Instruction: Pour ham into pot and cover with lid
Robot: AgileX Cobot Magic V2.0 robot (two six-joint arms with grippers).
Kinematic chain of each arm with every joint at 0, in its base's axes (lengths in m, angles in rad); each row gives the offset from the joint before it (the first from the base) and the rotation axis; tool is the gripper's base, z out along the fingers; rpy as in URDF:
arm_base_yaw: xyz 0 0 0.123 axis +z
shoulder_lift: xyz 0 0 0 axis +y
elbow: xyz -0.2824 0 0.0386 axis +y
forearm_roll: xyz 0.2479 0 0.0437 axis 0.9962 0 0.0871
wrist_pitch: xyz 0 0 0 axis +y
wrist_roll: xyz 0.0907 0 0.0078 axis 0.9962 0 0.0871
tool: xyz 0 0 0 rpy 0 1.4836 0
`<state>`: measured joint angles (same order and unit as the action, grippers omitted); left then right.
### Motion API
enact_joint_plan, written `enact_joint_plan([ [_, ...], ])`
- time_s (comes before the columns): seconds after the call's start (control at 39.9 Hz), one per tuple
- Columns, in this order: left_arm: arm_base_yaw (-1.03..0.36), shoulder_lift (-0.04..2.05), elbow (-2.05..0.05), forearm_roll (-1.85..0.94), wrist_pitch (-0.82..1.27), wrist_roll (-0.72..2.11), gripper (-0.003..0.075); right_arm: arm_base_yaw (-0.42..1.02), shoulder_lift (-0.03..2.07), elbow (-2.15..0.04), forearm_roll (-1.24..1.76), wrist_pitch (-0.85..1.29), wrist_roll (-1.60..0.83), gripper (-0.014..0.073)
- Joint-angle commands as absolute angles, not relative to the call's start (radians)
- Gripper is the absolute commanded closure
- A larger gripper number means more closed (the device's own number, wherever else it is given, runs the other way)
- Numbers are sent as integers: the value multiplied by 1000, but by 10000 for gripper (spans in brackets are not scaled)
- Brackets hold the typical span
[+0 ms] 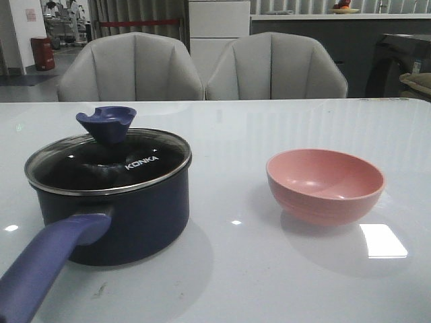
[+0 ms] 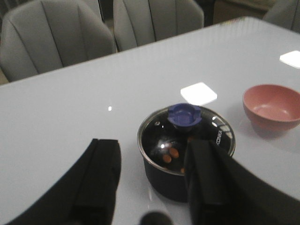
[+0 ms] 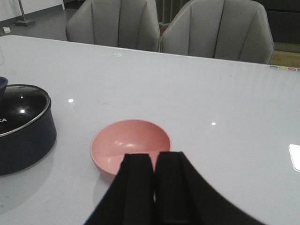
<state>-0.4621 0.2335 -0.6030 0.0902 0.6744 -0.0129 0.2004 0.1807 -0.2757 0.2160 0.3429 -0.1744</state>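
Glass lid [image 1: 108, 165]: seated on pot [image 1: 114, 222], ham [image 2: 169, 154] beneath.
Left gripper [image 2: 152, 180]: released, above, nearer.
Right gripper [image 3: 153, 187]: clenched, empty.

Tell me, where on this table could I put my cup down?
Bare table lies between the covered pot and the pink bowl, behind both toward the chairs, and right of the bowl. Only the pot's handle crowds the near-left corner.
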Motion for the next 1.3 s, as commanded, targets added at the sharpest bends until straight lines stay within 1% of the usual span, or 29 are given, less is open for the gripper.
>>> enact_joint_plan([
  [0.0,-464,131,-542,82,516,-15,475,201,190,-301,221,267,-183,443],
  [0.05,-464,77,-498,82,486,-15,556,201,190,-301,221,267,-183,443],
  [0.1,-464,41,-468,82,466,-15,619,201,190,-301,221,267,-183,443],
  [0.13,-464,26,-458,82,459,-15,603,201,190,-301,221,267,-183,443],
  [0.18,-464,7,-437,82,442,-15,596,201,190,-301,221,267,-183,443],
  [0.78,-464,-3,-357,82,451,-15,598,201,190,-301,221,267,-183,443],
  [0.93,-462,-3,-318,102,387,-15,598,201,190,-301,221,267,-183,443],
  [1.03,-405,-3,-280,102,330,-15,598,201,190,-301,221,267,-183,443],
  [1.15,-266,-3,-232,102,298,-15,598,201,190,-301,221,267,-183,443],
  [1.28,-135,-3,-163,55,185,-15,598,201,190,-301,221,267,-183,443],
])
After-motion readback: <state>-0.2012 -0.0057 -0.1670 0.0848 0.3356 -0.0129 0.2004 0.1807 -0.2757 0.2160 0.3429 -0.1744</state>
